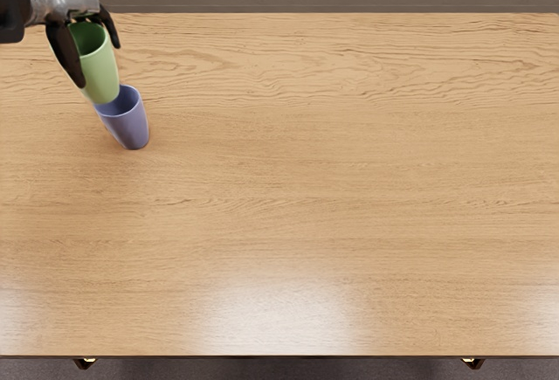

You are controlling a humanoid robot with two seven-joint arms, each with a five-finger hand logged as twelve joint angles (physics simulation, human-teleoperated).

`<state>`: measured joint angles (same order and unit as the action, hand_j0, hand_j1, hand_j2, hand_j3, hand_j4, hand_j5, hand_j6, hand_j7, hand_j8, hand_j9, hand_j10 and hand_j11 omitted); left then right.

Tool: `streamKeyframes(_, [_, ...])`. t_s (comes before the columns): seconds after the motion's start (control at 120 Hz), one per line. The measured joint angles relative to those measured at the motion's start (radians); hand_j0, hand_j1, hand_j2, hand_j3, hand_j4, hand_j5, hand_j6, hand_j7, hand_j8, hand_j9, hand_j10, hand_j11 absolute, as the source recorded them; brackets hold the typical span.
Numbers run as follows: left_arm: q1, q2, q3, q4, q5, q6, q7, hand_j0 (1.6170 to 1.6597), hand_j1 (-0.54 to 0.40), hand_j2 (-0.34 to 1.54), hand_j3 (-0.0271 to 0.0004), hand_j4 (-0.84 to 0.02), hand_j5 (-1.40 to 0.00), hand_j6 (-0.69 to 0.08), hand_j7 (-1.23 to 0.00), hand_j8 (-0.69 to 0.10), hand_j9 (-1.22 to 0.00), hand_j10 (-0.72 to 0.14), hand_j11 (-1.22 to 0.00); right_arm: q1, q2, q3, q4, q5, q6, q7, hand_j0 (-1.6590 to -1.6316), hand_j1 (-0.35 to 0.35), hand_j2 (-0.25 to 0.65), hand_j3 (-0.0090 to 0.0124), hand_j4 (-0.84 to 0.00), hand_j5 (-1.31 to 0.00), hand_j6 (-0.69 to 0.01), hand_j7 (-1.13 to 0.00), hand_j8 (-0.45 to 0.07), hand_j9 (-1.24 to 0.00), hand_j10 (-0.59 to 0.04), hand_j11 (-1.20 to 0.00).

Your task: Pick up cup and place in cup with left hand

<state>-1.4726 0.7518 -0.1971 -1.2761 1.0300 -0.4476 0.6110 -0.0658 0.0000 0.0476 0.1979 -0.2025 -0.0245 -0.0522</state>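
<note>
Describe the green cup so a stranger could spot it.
Look far left on the wooden table, where the left hand reaches in. The green cup is held in its fingers, its base by the rim of the purple cup. Unlike that neighbour, it is green and gripped.

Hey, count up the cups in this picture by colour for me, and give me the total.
Green cup: 1, held by the left hand
Blue-purple cup: 1, on the table
Total: 2 cups
</note>
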Motion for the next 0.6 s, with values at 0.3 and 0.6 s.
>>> streamKeyframes(0.3, [0.021, -0.055, 0.0, 0.052, 0.007, 0.02, 0.0, 1.6524, -0.103, 0.07, 0.0, -0.474, -0.64, -0.296, -0.65, -0.263, -0.65, -0.366, -0.66, 0.0, 0.0, 0.0, 0.0, 0.0, 0.0, 0.0, -1.6581, -0.32, -0.005, 0.0, -0.024, -0.03, -0.024, -0.03, -0.024, -0.03, -0.024, -0.03])
streamKeyframes(0.6, [0.037, -0.088, 0.001, 0.098, 0.01, 0.021, 0.0, 1.6524, -0.104, 0.07, 0.0, -0.473, -0.64, -0.295, -0.65, -0.259, -0.65, -0.367, -0.66, 0.0, 0.0, 0.0, 0.0, 0.0, 0.0, 0.002, -1.6581, -0.32, -0.005, 0.0, -0.024, -0.03, -0.024, -0.03, -0.024, -0.03, -0.024, -0.03])
